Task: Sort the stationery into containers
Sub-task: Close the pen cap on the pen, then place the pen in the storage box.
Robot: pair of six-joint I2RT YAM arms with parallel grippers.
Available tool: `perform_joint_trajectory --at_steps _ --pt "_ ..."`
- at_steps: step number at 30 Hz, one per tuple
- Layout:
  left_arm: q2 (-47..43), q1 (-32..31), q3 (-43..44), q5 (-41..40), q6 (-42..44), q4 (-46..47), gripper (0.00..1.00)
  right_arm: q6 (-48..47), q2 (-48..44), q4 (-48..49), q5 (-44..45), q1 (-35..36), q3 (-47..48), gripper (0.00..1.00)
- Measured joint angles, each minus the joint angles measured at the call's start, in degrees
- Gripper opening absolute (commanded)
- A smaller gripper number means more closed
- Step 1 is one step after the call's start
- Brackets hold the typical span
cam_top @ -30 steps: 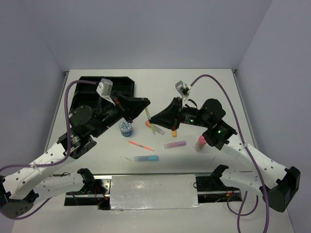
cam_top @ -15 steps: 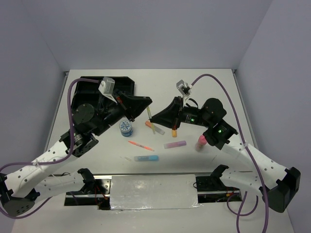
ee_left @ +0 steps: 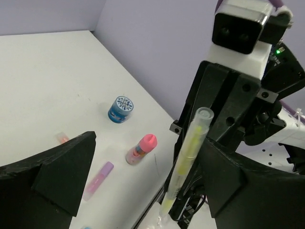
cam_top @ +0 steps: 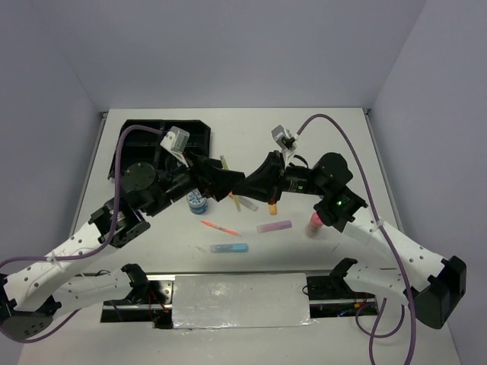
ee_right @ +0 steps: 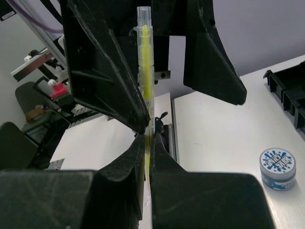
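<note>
Has sprung the left gripper (cam_top: 227, 182) from shut to fully spread within the last second. Has also swung it toward three o'clock, so its two fingers now stand either side of the yellow pen (ee_right: 145, 71) without touching it. Keeps the right gripper (ee_right: 147, 143) clamped on the lower end of that pen, holding it upright in the air between the arms.

Reads as a handover just made: pen released by the left, now gripped by the right. Calls for the left fingers to draw away while the right ones stay shut, or risks a drop.

Puts the black four-compartment tray (cam_top: 196, 131) at ten o'clock on the table (cam_top: 327, 137), mostly covered by the left arm. Cannot tell what lies in it.

Leaves these loose outside the tray, around six o'clock of the meeting grippers:
- blue-white tub
- pink pen (cam_top: 221, 227)
- blue highlighter (cam_top: 229, 248)
- purple highlighter (cam_top: 273, 226)
- orange highlighter (cam_top: 272, 204)
- pink-capped bottle (cam_top: 313, 223)
</note>
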Motion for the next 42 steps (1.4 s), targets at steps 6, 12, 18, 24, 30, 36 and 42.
perform_joint_trajectory --at_steps 6,12,18,24,30,36,42 --pt "-0.07 0.0 6.1 -0.68 0.94 -3.04 0.99 -1.88 0.92 -0.94 0.9 0.0 0.0 0.0" --pt "-2.75 0.0 12.22 -5.68 1.66 -6.75 0.99 -7.43 3.1 -7.02 6.69 0.0 1.4 0.0" --pt "-4.9 -0.04 18.58 -25.35 -0.98 -26.1 0.99 -14.86 16.06 -11.61 12.37 0.0 11.08 0.0" --pt "-9.97 -0.04 17.49 -40.39 -3.43 -44.26 0.99 -25.35 37.33 -17.22 15.5 0.0 29.11 0.0" --pt "-20.76 -0.04 8.87 -46.71 -3.45 -50.07 0.99 -32.79 55.71 -23.39 19.56 0.04 46.36 0.0" --pt "-29.62 -0.04 -4.9 -47.6 -1.7 -46.86 0.99 -39.47 72.54 -28.89 23.21 0.44 66.38 0.0" --pt "-27.74 -0.02 -6.21 -46.64 0.2 -44.85 0.99 -44.15 79.62 -31.95 26.23 2.8 71.63 0.0"
